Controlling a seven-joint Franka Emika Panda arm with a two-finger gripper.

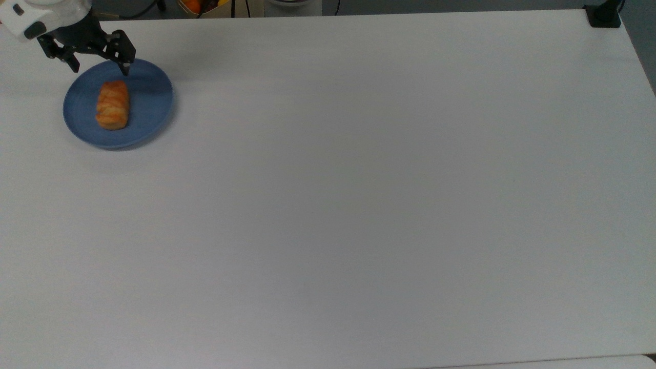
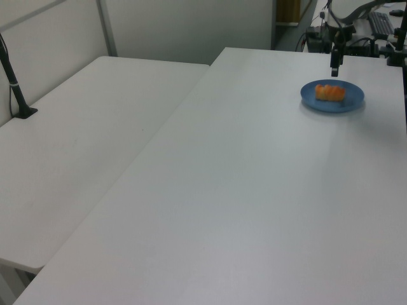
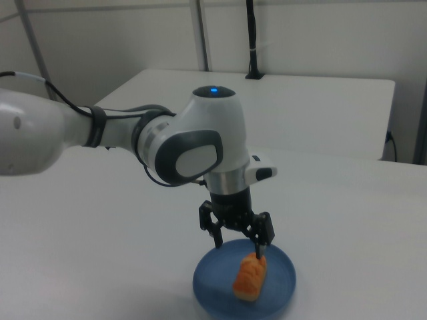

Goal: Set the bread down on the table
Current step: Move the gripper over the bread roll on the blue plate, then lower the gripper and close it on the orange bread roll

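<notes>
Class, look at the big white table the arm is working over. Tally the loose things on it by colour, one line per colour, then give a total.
Orange: 1, the bread
Blue: 1, the plate under it
Total: 2 loose things on the table
</notes>
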